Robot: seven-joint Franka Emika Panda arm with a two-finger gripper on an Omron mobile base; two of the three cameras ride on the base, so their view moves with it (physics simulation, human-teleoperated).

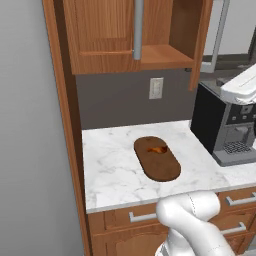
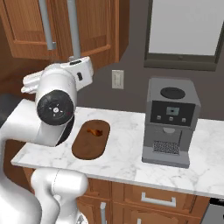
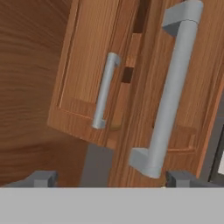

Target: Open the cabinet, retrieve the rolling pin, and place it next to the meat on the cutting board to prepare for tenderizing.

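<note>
Just ahead of the gripper point(image 3: 109, 177), its tips spread apart and empty, hangs the cabinet point(image 3: 78, 87) door's silver handle point(image 3: 168, 87). Reaching in could clip that half-open door. Below the cabinet, the meat point(image 1: 158, 149) waits on the cutting board point(image 1: 162, 167).

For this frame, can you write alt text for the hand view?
Two reddish-brown cabinet doors seen close up, each with a long silver bar handle. The nearer handle stands beyond the open gripper fingertips, untouched.
</note>
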